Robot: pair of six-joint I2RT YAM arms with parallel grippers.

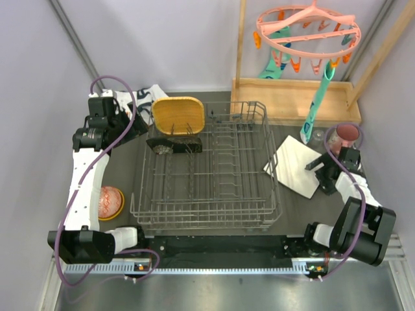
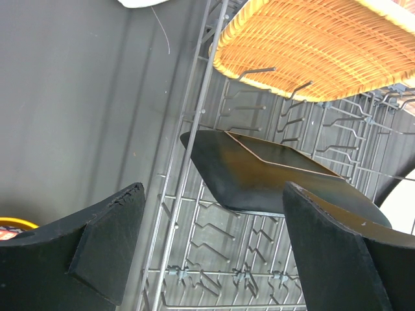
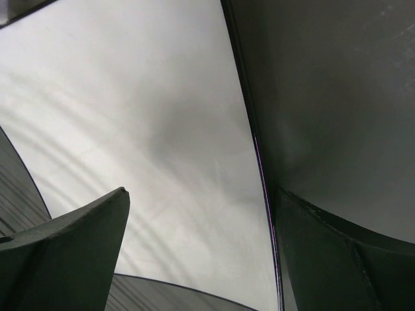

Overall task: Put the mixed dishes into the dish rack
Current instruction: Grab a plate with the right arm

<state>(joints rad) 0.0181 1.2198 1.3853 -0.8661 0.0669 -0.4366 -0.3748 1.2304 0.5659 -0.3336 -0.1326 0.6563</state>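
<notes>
Rack [image 1: 206, 228] sits in the middle of the table [image 1: 295, 210]. In the top view, the yellow plate [image 1: 179, 115] stands on edge in the rack's far left corner, and the black plate [image 1: 174, 145] tilts among the prongs just nearer than it.

Only my left wrist view shows the black plate close up, its dark body and thin coppery rim leaning beside the rack's left wall wires, with the yellow plate's ribbed face above. Only my right wrist view shows the pale plate [image 3: 162, 129] filling the frame, dark table past its edge. The top view places that plate flat just right of the rack.

Left of the rack lies the orange bowl [image 1: 110, 202], partly hidden by my left arm [image 1: 84, 175]. Right of the rack, beyond the pale plate, stand the pink cup [image 1: 347, 134] and a glass [image 1: 316, 135]. Behind the rack are a white cloth [image 1: 148, 96] and a wooden tray [image 1: 292, 100]. A peg hanger [image 1: 308, 29] above them dangles a teal sock [image 1: 316, 107] towards the glass.

My left gripper [image 2: 213, 191] hovers outside the rack's far left corner, fingers wide apart and empty, pointing at the black plate. My right gripper [image 3: 202, 193] hangs close over the pale plate's right part, fingers spread with nothing between them. My left arm stretches along the rack's left side. My right arm [image 1: 353, 194] is folded near its base.
</notes>
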